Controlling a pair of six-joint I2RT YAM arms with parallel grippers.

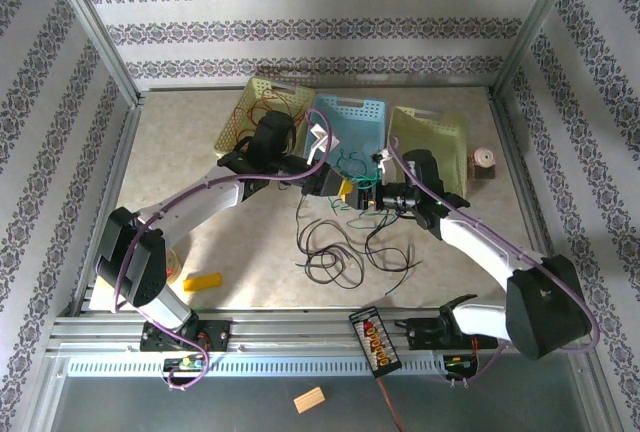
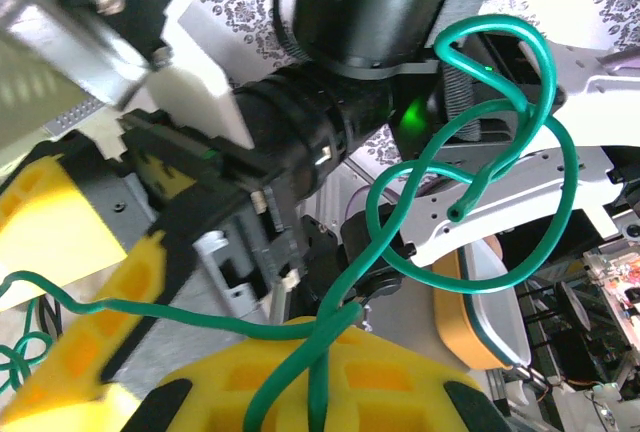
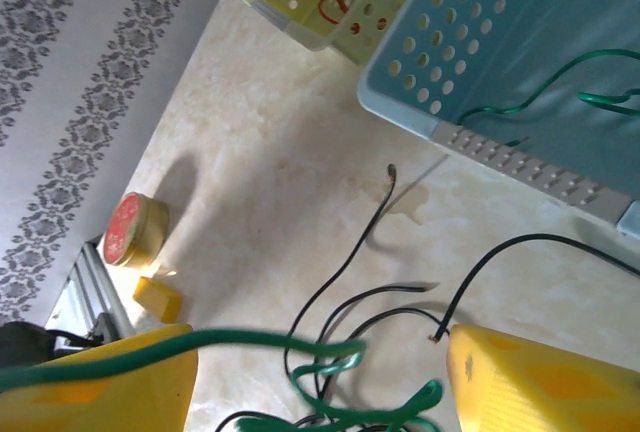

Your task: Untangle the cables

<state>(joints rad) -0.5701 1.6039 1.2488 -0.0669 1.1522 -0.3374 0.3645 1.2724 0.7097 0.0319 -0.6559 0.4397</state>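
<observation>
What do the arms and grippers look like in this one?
The left arm and right arm have white links, black joints and a purple cable along each. The left gripper and right gripper have yellow fingers.
</observation>
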